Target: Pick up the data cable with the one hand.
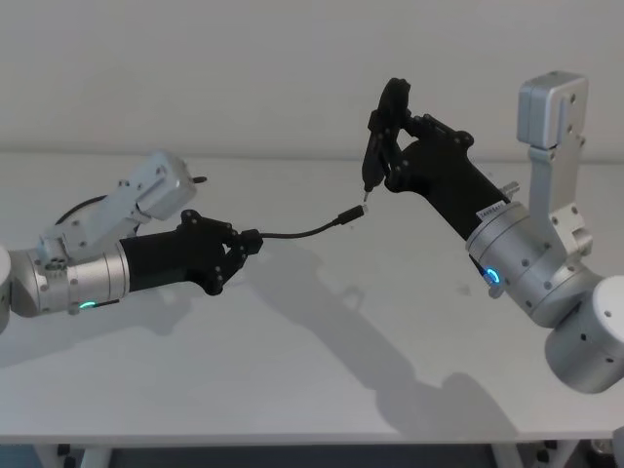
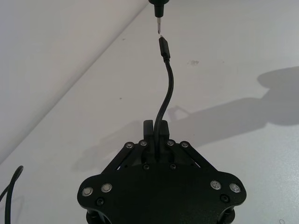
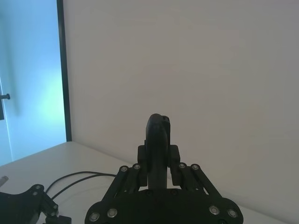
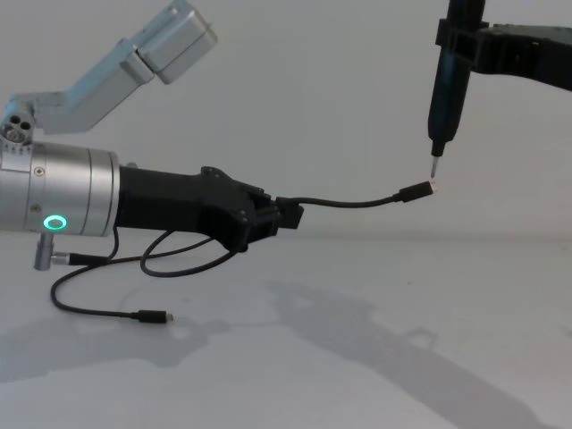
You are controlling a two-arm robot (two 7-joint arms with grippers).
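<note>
The left claw (image 4: 288, 215) is clamped on the data cable (image 4: 353, 203) and holds it above the worktop (image 1: 322, 351). From that claw the cable's free length runs forward as a shallow arc toward the right claw (image 4: 444, 54), its plug (image 4: 416, 193) just below the metal tip of the slim black tool which the right claw grips upright. The rest trails behind the left claw and loops onto the worktop.
</note>
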